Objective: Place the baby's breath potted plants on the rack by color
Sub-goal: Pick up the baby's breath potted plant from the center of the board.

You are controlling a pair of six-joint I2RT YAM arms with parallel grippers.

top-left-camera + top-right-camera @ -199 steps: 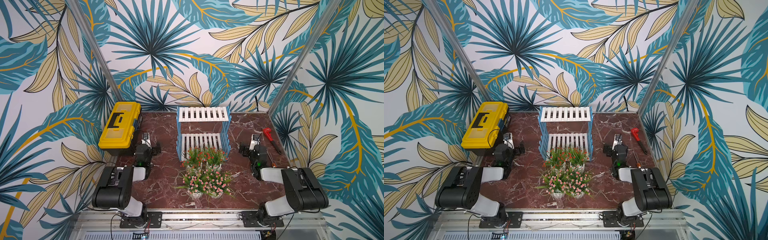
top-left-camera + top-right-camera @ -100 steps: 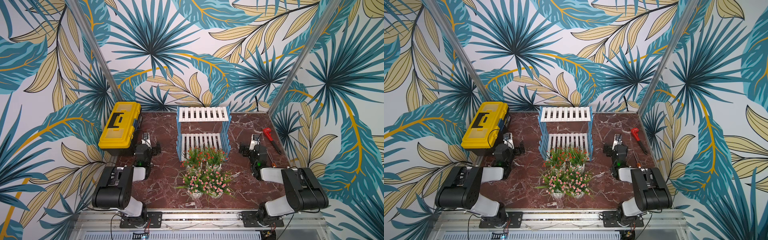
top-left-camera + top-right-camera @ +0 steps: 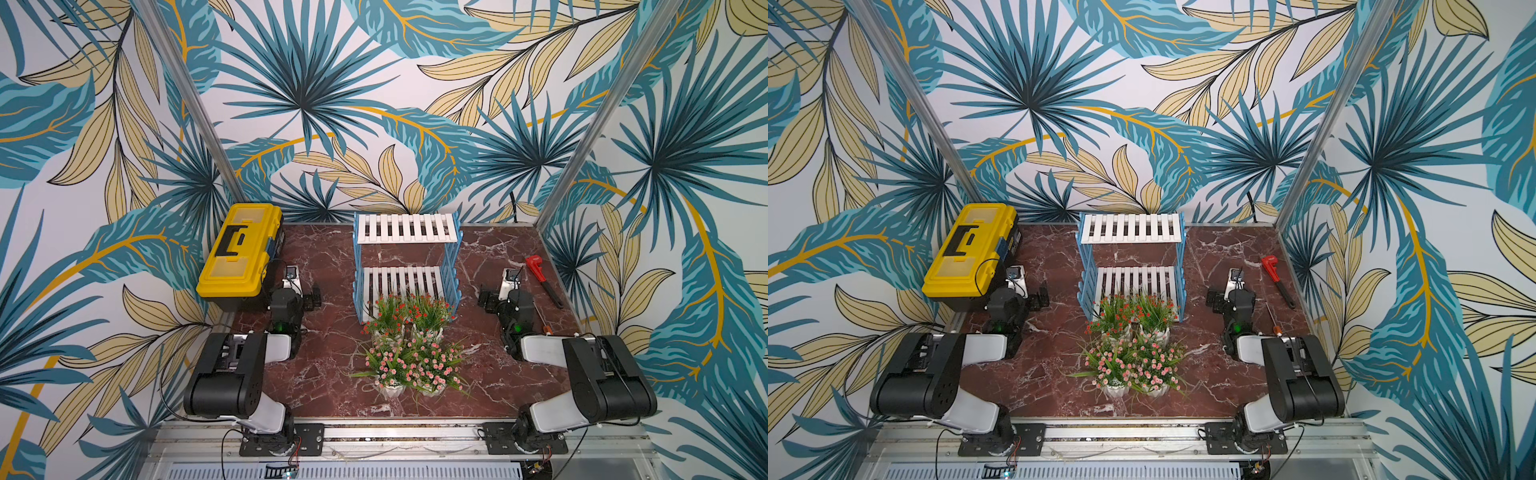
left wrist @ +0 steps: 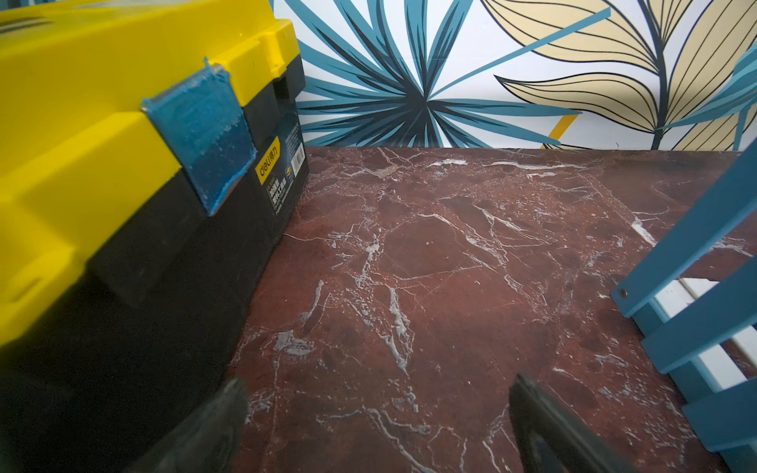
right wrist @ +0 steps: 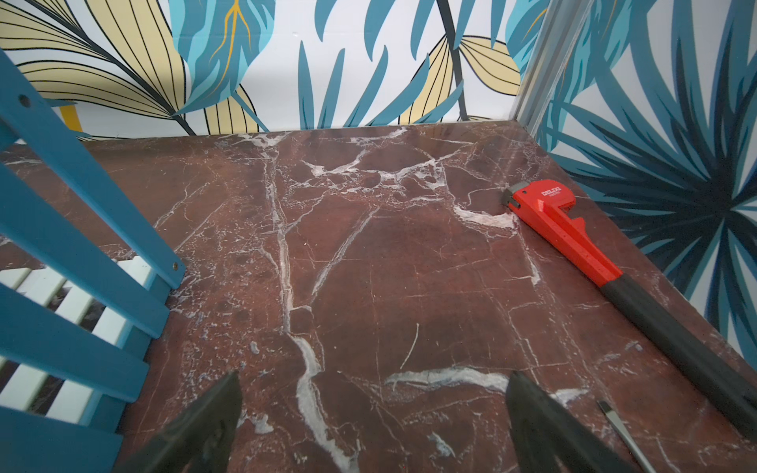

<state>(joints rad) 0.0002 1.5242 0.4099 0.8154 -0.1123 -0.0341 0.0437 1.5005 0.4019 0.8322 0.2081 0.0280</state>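
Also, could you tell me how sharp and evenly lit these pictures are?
In both top views the light is even and the potted plants sharp, though the corner posts splay outward from the wide lens; in the left wrist view the fingertips and the toolbox at its near end are blurred; in the right wrist view the wrench is crisp, the fingertips soft.

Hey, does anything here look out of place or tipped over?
Nothing is tipped or spilled; the four potted plants stand upright before the rack. A red pipe wrench and screwdriver lie loose beside the right arm.
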